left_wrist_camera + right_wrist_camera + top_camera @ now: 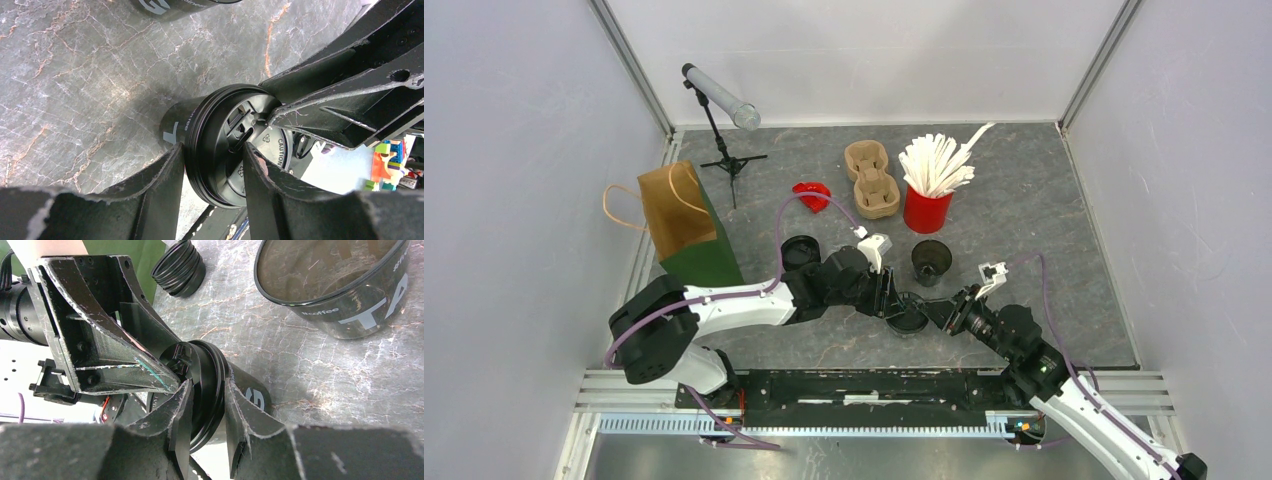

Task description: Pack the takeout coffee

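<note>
Your left gripper (212, 155) clamps the cup lid (260, 135); the right gripper (207, 387) holds it too. Uneven pressing could tip the coffee cup (175, 122).

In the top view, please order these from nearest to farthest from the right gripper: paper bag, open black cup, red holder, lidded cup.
1. lidded cup, at the fingertips of the right gripper.
2. open black cup, just behind it.
3. red holder, farther back.
4. paper bag, far left.

Grey marbled tabletop (1044, 230) between 3 plain pale walls (504, 150), aluminium posts (629, 60) in far corners
</note>
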### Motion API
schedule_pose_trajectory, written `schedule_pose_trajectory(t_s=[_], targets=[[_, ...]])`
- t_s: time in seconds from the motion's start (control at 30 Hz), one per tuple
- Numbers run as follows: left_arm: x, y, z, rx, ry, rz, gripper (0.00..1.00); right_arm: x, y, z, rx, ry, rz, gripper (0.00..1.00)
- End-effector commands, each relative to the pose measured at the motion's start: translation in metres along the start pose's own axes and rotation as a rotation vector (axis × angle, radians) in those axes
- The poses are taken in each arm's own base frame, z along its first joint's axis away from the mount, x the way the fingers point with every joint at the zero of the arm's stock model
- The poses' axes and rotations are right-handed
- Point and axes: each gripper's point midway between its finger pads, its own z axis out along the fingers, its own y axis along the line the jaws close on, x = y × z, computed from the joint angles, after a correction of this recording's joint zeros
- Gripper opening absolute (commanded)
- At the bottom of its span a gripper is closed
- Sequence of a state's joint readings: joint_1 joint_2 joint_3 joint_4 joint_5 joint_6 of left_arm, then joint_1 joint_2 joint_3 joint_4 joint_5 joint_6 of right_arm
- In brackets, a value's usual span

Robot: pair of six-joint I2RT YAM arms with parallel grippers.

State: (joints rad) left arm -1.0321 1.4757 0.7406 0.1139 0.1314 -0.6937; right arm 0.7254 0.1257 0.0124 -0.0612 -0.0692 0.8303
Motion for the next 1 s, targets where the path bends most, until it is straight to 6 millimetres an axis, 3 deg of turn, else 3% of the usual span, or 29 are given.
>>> schedule_pose_trajectory(t_s=[0.0,0.1,0.2,0.33,0.73,0.97], targets=[[0.087,0.095,-0.015,-0.36,0.267,-0.01,0.52,0.13,-0.096,-0.012,0.124,0.283,0.061,0.31],[0.085,0.094,-0.016,-0.366,0.265,-0.015,0.51,0.088,-0.068,-0.005,0.102,0.217,-0.019,0.35],[0.085,0.093,-0.017,-0.363,0.253,-0.024,0.51,0.048,-0.042,-0.003,0.104,0.161,-0.087,0.45],[0.085,0.094,-0.017,-0.367,0.253,-0.03,0.51,0.025,-0.02,0.0,0.074,0.127,-0.086,0.5],[0.079,0.095,-0.021,-0.391,0.236,-0.025,0.5,0.009,-0.007,-0.006,0.068,0.096,-0.079,0.44],[0.079,0.096,-0.023,-0.397,0.237,-0.022,0.5,0.022,-0.011,-0.01,0.094,0.173,-0.06,0.43]])
